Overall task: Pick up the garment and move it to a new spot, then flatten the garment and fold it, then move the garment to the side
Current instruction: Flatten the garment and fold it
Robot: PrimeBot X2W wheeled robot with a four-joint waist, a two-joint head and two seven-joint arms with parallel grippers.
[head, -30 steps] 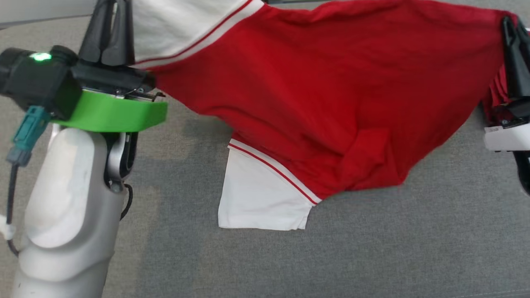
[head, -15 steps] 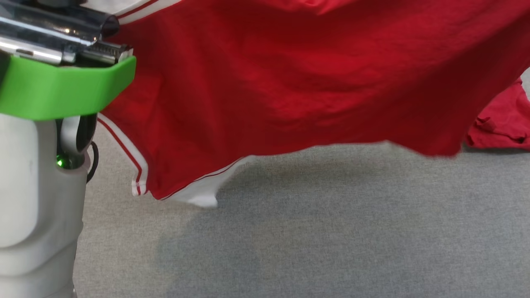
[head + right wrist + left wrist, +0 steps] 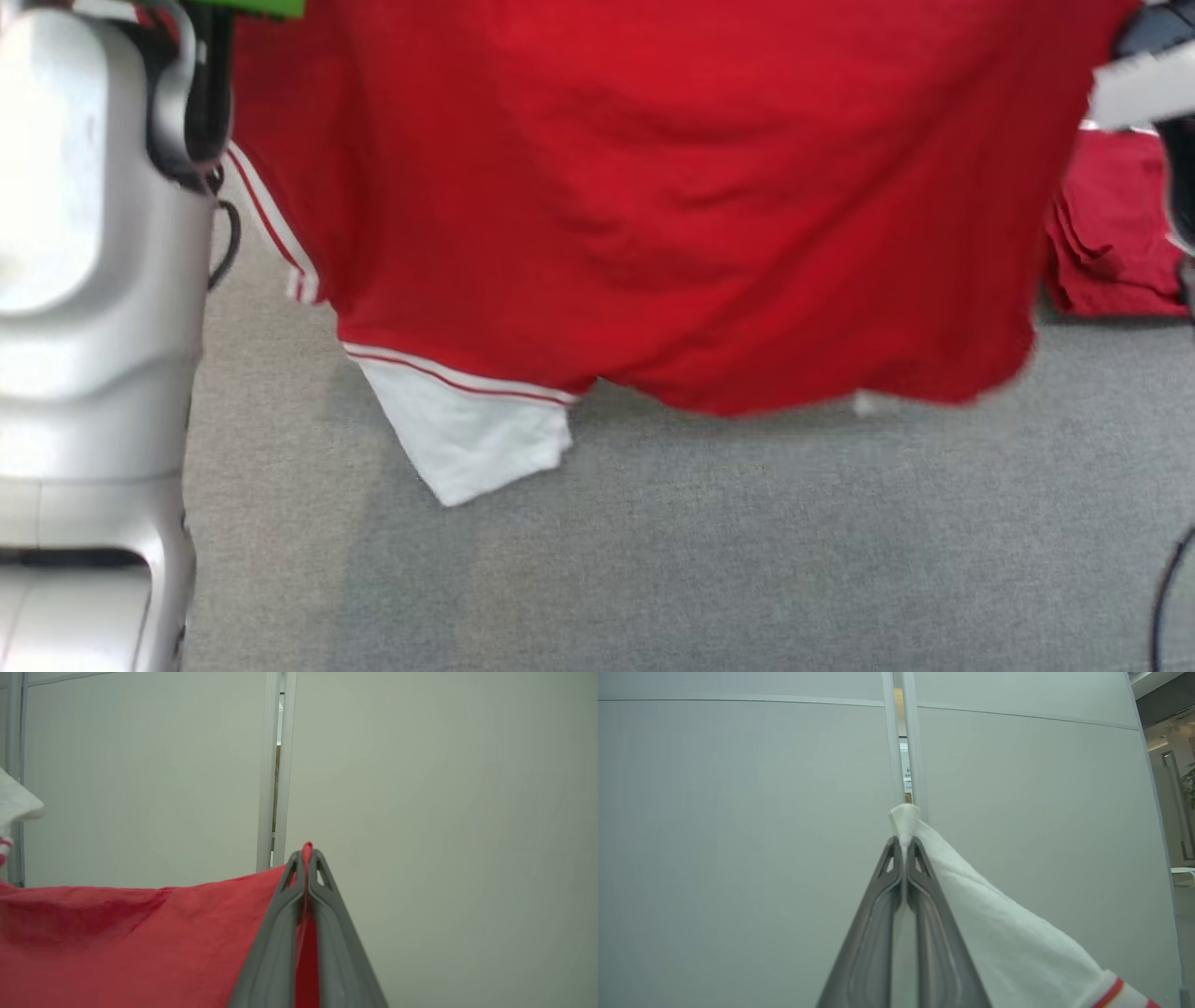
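Because both arms held it high by opposite corners, the garment (image 3: 653, 187) hung spread above the grey surface (image 3: 747, 560), white sleeve (image 3: 467, 429) dangling at seven o'clock; the left gripper (image 3: 903, 847) was clamped on white cloth, the right gripper (image 3: 307, 858) on a red edge, probably to lay it flat

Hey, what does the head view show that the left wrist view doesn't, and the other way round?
Head view: the garment, its red body hanging spread wide, a white sleeve dangling lowest over the grey surface, another red cloth lying at the right, and the pale left forearm. Left wrist view: the left gripper shut on a white corner of the garment, a tuft poking past the fingertips, pale wall panels behind. Both: the garment's white fabric with red stripe trim.
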